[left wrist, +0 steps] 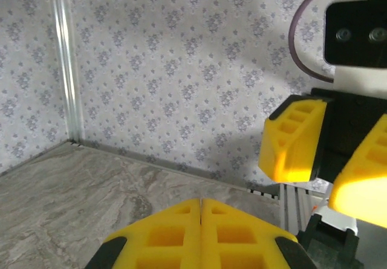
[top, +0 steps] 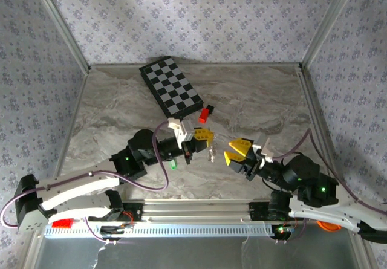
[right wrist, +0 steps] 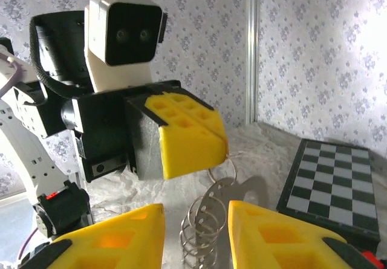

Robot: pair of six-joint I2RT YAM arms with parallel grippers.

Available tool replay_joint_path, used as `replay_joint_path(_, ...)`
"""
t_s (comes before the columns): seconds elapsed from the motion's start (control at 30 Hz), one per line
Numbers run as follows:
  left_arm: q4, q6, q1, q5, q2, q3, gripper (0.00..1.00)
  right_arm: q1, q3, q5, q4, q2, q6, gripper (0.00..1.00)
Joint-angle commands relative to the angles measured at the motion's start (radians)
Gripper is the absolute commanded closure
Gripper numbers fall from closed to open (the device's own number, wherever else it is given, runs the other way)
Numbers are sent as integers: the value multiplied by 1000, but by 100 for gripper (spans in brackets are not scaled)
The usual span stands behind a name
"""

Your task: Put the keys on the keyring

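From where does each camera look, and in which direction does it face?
Top external: above and behind the bases, facing down on the table; both arms show, left tool, right tool.
Left wrist: faces the wall; own shut fingers below.
Right wrist: faces the left tool holding the keyring; own fingers apart.
Both wrist views show the opposite tool.

Silvery keyring (right wrist: pixel 205 219): linked rings, hangs upright from left gripper (right wrist: pixel 224 153) tips, mid-table. Tiny green-headed key (top: pixel 173 165) lies just left.
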Motion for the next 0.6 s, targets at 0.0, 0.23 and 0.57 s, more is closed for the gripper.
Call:
replay_joint_path(0.0,58,-7,-1,85,-22,32,100,2,35,-57,-24,8,4,70)
replay_joint_path(0.23,61,-26,-4,185,-24,54,100,-2,72,-162,-36,15,-18,77)
replay_joint_path(0.57,106,-47,-7,258,-33,46,100,-7,80,-183,-64,35,-14,82)
